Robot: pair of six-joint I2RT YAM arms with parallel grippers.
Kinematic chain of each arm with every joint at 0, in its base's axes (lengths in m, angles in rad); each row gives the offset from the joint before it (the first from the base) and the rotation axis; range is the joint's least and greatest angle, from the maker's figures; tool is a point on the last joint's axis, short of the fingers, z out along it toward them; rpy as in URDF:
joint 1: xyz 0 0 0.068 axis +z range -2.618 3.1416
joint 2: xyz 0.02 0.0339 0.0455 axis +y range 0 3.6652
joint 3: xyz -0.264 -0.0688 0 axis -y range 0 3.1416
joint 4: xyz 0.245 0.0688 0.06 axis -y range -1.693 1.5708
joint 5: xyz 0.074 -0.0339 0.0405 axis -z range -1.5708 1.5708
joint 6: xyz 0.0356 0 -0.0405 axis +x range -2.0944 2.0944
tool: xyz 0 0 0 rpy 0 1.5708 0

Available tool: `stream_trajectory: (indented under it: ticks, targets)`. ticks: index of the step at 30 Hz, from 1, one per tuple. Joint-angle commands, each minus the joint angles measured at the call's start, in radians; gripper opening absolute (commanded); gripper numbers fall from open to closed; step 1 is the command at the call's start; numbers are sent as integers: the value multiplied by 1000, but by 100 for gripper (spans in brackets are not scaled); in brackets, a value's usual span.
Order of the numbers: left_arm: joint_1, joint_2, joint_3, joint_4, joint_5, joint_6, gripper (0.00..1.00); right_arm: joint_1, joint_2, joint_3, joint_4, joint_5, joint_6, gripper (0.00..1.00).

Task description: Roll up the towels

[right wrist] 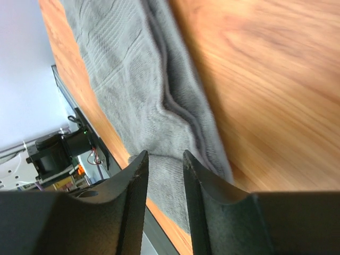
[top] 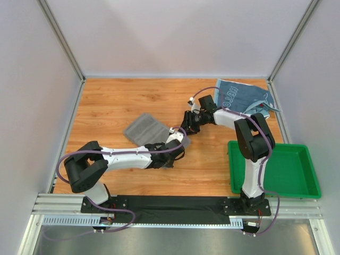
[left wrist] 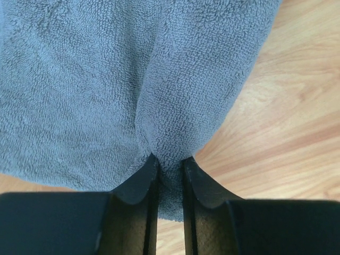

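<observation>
— Worst case from here?
— Losing the grey towel point(top: 144, 129) out of the left gripper point(left wrist: 169, 159). Pinched on one raised fold only, close to the hem. Likely to slide free under a hard tug.

— Anything else?
— Rolling crooked. Brought on by two grippers crowded at one corner and none along the far edge, so nothing to keep the cloth square. Could also drag the whole towel over the wood instead of turning it. A judgement, not a thing seen.

— And the right gripper point(right wrist: 165, 155)?
— Set narrow, astride the towel's edge, with cloth in the gap. Not clamped, merely poised over it. So no counter-hold, hence a lopsided start.

— Left jaws?
— Closed tight on that fold, with pile bunched up just past the fingertips.

— Towel's place?
— Left of the tray point(top: 276, 175), well apart from it. Lying flat, apart from the pinched ridge. Held at the corner nearest the tray, with both grippers near each other there.

— Blue towel point(top: 239, 94)?
— Beyond the tray, crumpled, apart from both grippers. Not yet rolled, so most of the job left, by the look of it.
</observation>
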Motion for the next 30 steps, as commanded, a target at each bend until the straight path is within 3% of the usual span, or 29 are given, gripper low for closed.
stream_trajectory:
  ticks: [1,6,13,21,30]
  targets:
    - [30,-3,-30,-72,251,-40,13,-42,-79,19,-79,31,-33,35]
    - [105,-36,1,-29,483,-83,10,-96,-195,-12,-150,88,-58,51]
    - [214,-46,31,-10,747,-146,10,-114,-320,-64,-214,111,-67,57]
    - [340,-21,-22,178,1072,-255,13,-111,-429,-197,-173,34,-56,67]
    - [429,62,-88,278,1167,-400,13,-76,-488,-400,40,-24,22,70]
